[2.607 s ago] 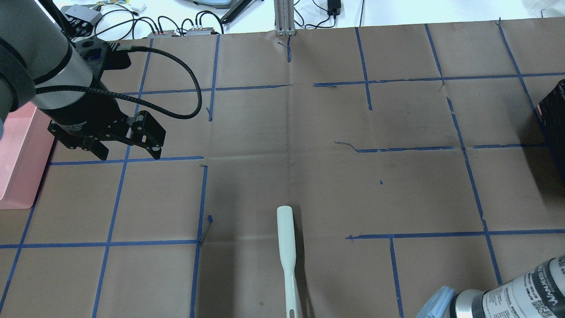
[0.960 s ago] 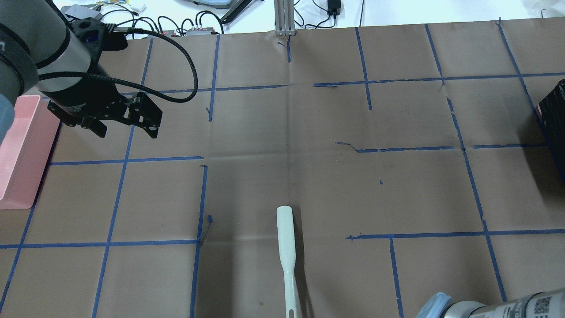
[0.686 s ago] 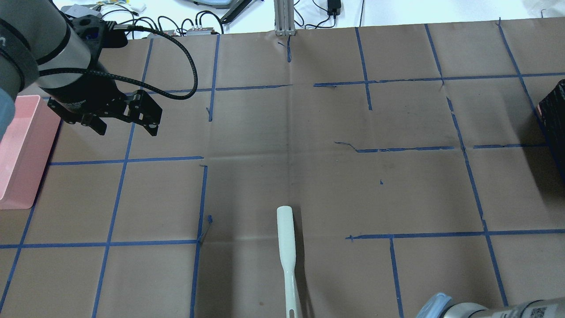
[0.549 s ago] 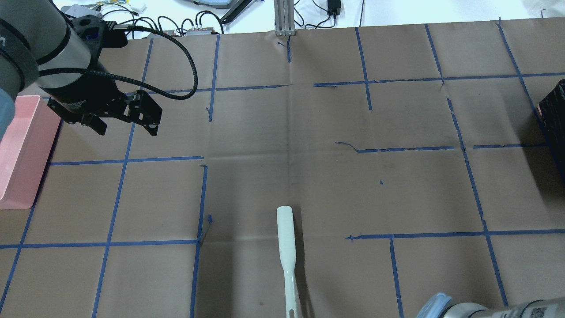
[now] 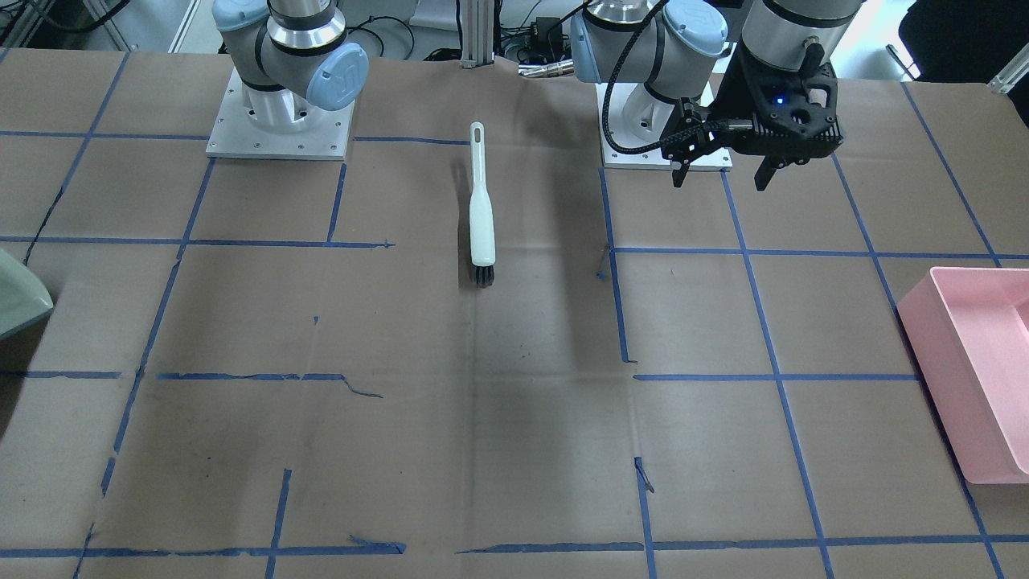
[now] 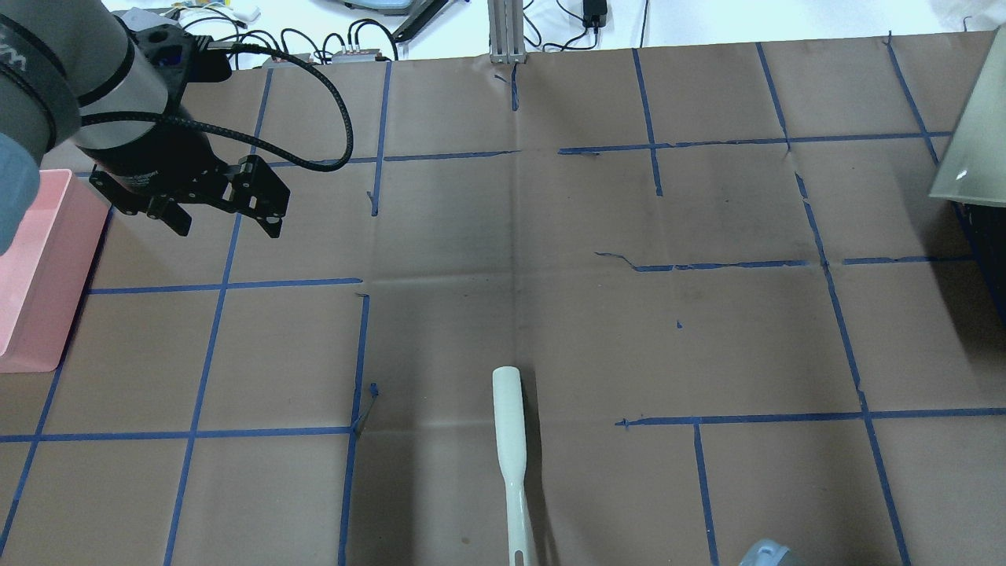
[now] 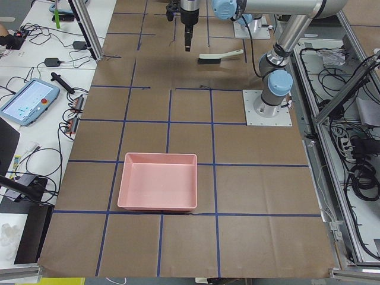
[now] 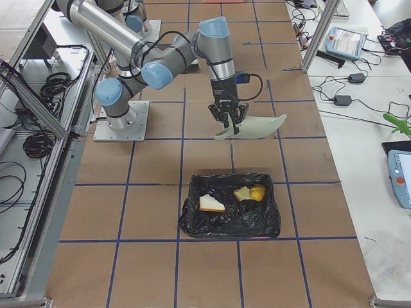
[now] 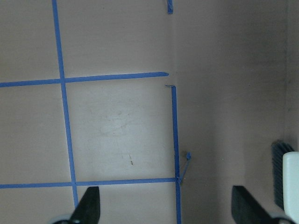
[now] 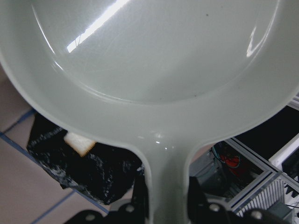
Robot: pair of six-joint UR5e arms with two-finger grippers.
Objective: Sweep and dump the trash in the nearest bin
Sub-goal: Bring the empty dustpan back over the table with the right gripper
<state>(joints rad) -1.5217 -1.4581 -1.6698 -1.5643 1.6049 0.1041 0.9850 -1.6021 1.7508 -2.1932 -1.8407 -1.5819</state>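
Observation:
The trash lies in the black-lined bin (image 8: 190,221): a bread piece (image 8: 210,203), a second bread piece (image 8: 243,193) and a yellow-brown lump (image 8: 257,192). My right gripper (image 8: 226,120) is shut on the handle of a pale green dustpan (image 8: 255,127), held above the table just short of that bin. In the right wrist view the dustpan (image 10: 154,56) is bare, with the bin liner (image 10: 93,175) and a bread corner (image 10: 80,141) below it. My left gripper (image 6: 227,228) hangs open and holds nothing, raised above the table near the pink bin (image 6: 31,267).
A white brush (image 5: 481,217) with black bristles lies at the table's middle near the robot, also at the left wrist view's right edge. The pink bin (image 5: 977,370) holds nothing I can see. Blue tape lines cross the brown paper table cover.
The dustpan has come into the overhead view at its upper right, and the right arm has left the lower right corner. The left gripper shifted level a little earlier and now holds still, open.

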